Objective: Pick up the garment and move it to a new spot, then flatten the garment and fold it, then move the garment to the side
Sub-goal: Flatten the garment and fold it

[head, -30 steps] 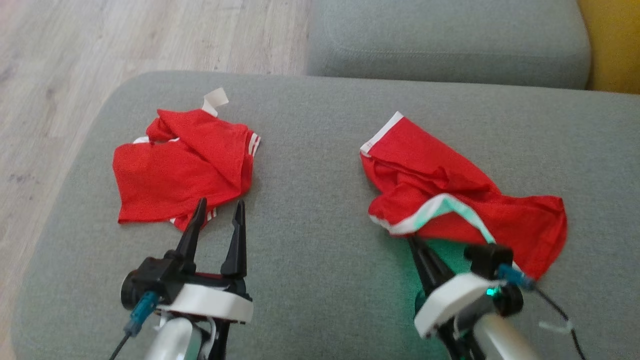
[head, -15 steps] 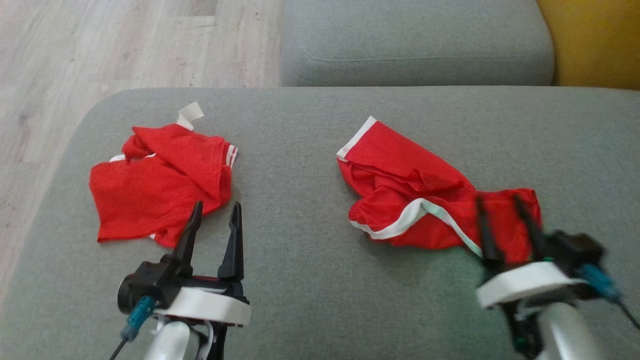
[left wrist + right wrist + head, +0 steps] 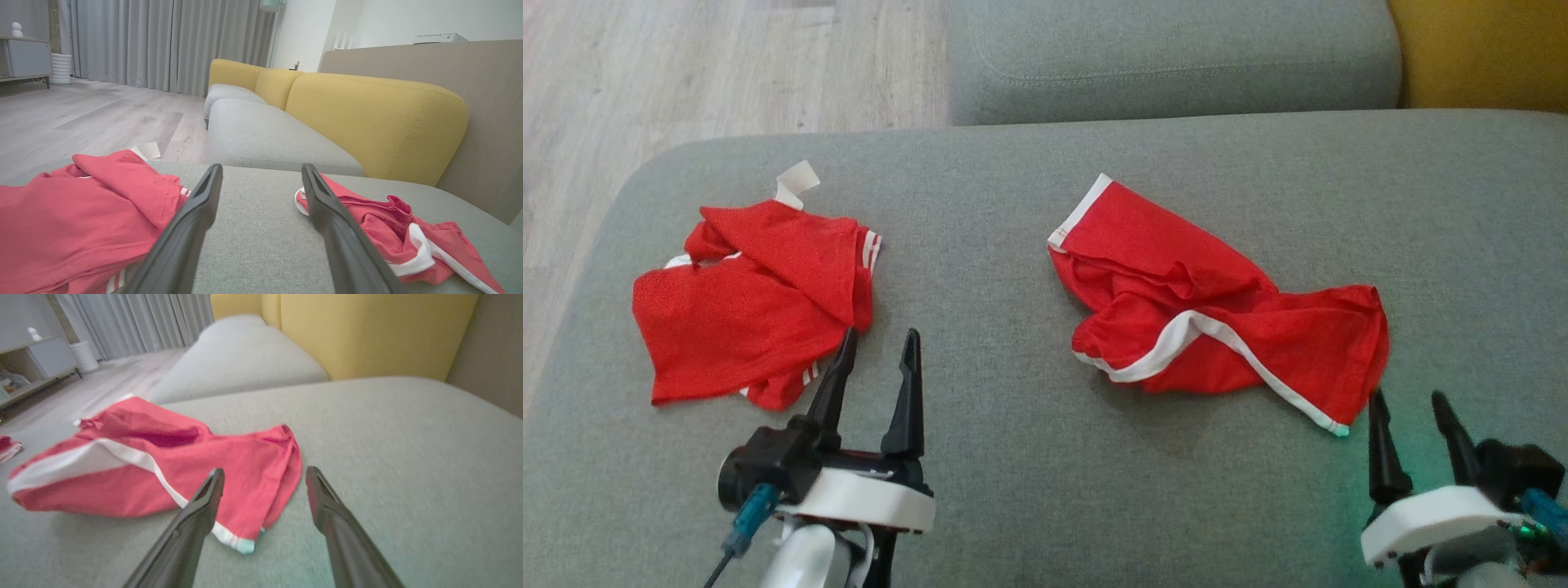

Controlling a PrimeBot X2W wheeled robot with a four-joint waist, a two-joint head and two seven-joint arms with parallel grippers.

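Note:
A crumpled red garment (image 3: 1217,318) with white trim lies on the right half of the grey sofa seat (image 3: 1013,457); the right wrist view has it (image 3: 163,469) just ahead and left of my fingers. My right gripper (image 3: 1407,400) is open and empty, hovering close in front of the garment's near right corner (image 3: 265,471). A second crumpled red garment (image 3: 743,310) with white stripes lies on the left half. My left gripper (image 3: 880,335) is open and empty beside its near right edge, with bare seat between its fingers (image 3: 262,169).
Another grey seat cushion (image 3: 1176,57) lies beyond the one I work on. A yellow backrest (image 3: 1478,49) rises at the far right. Wood floor (image 3: 686,65) lies past the seat's rounded left edge. Bare fabric separates the two garments.
My right gripper has opened, let go of the right garment and drawn back right and toward me. The garment now lies loose on the seat. The head camera shifted; the left arm stayed put.

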